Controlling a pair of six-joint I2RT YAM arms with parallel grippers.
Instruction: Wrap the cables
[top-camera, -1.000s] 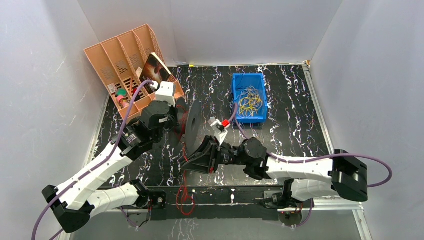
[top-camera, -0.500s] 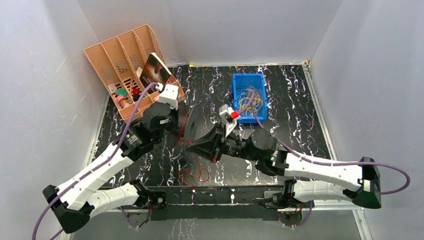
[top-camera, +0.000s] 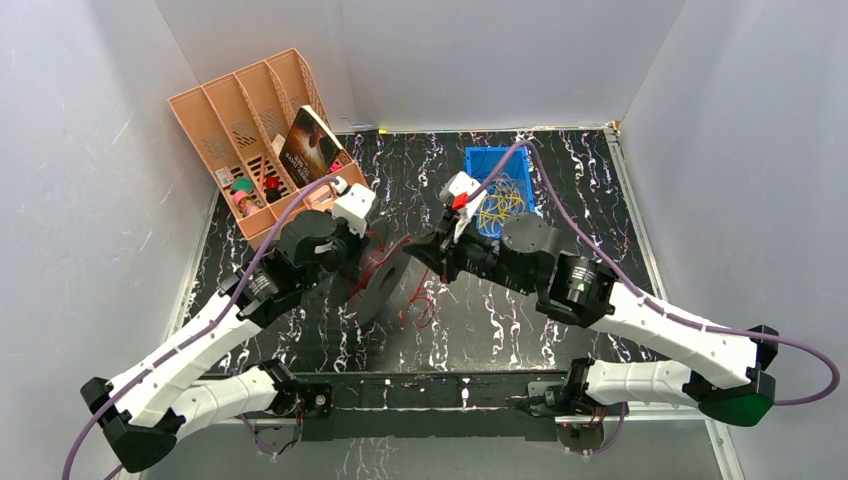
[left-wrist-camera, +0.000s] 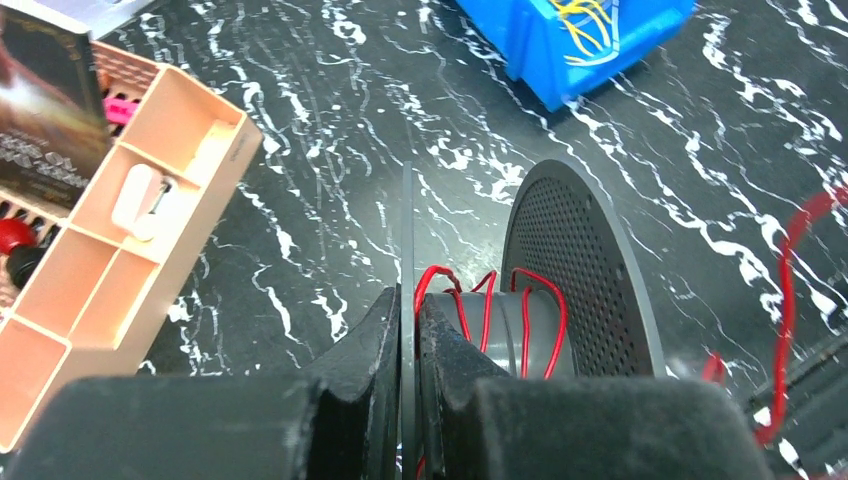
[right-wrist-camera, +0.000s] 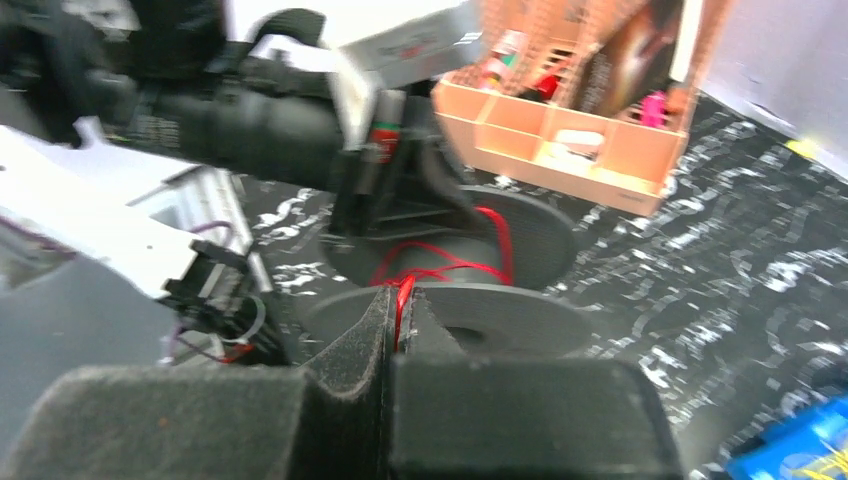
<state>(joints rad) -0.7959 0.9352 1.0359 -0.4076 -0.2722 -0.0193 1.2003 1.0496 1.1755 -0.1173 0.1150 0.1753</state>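
A black spool (top-camera: 378, 268) stands tilted at the table's middle, with thin red cable (top-camera: 418, 300) looped on its hub and trailing in loose loops to its right. My left gripper (top-camera: 352, 262) is shut on the spool's near flange (left-wrist-camera: 407, 240); red turns lie on the grey hub (left-wrist-camera: 520, 320) beside the perforated far flange (left-wrist-camera: 580, 270). My right gripper (top-camera: 425, 248) is shut on the red cable (right-wrist-camera: 402, 296), just right of the spool (right-wrist-camera: 470, 310), and holds the strand slack by the hub.
A peach desk organizer (top-camera: 250, 130) with a book and small items stands at the back left. A blue bin (top-camera: 497, 195) of yellow wires sits at the back, partly behind the right arm. Purple arm cords arc over both arms.
My right gripper has swung from the near side of the spool up and back to its far right, carrying the red cable. The loose loops moved from the front edge to the middle. The spool tilted.
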